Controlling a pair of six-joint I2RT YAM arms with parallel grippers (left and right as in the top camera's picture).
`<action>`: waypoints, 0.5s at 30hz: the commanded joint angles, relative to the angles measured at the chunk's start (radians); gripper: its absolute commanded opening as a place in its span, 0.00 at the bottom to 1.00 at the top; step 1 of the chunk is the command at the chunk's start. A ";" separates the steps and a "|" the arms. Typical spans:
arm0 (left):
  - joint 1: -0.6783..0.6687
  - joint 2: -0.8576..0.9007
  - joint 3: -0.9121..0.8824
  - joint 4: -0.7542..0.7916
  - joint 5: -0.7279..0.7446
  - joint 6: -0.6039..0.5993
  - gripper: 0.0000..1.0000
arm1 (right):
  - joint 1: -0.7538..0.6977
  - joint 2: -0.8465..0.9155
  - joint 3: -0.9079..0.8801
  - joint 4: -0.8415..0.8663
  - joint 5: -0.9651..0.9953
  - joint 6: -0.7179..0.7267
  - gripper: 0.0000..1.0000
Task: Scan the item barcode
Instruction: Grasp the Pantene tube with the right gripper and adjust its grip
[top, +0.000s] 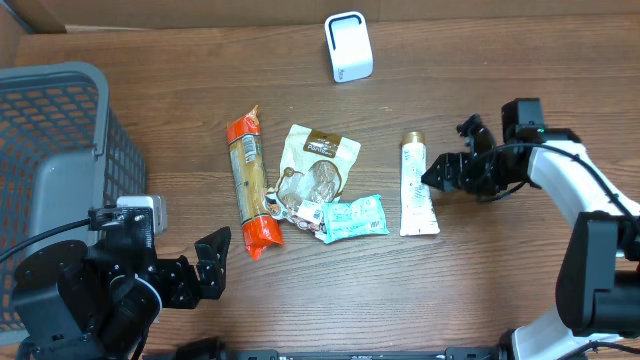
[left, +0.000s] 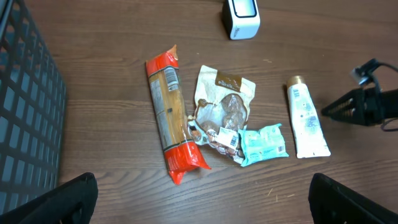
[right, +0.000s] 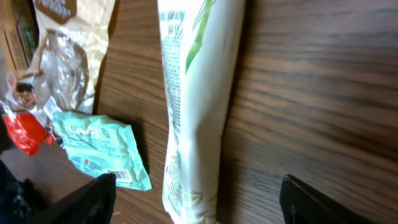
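1. Wooden table (top: 500, 60), seen from overhead.
2. White tube (top: 417, 188), the item that carries the barcode. It lies flat on the wood, right of centre, with its gold cap at the far end and its crimped end near.
3. Right gripper (top: 435, 172), just right of the tube's middle. Its jaws stand apart and hold nothing. In the right wrist view the fingers (right: 93, 199) show at the two lower corners, with the tube lying on the table between them. Whether either finger touches it cannot be told.
4. White scanner (top: 348, 46), upright near the far edge, well apart from the tube.
5. Other goods, left of the tube:
   - a long pasta packet (top: 248, 185) with orange ends;
   - a tan pouch (top: 318, 165) with a clear window;
   - a teal packet (top: 352, 216), whose far-left corner overlaps the pouch's near edge.
6. Grey mesh basket (top: 60, 150), at the left edge.
7. Left gripper (top: 212, 262), near left. Its jaws are spread wide and it is empty.
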 joint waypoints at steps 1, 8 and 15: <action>0.003 0.000 0.011 0.003 -0.006 0.015 0.99 | 0.016 0.007 -0.044 0.029 -0.027 -0.028 0.84; 0.003 0.000 0.011 0.003 -0.006 0.015 1.00 | 0.021 0.008 -0.141 0.116 -0.055 -0.023 0.83; 0.003 0.000 0.011 0.003 -0.006 0.015 1.00 | 0.022 0.009 -0.205 0.248 -0.076 0.101 0.74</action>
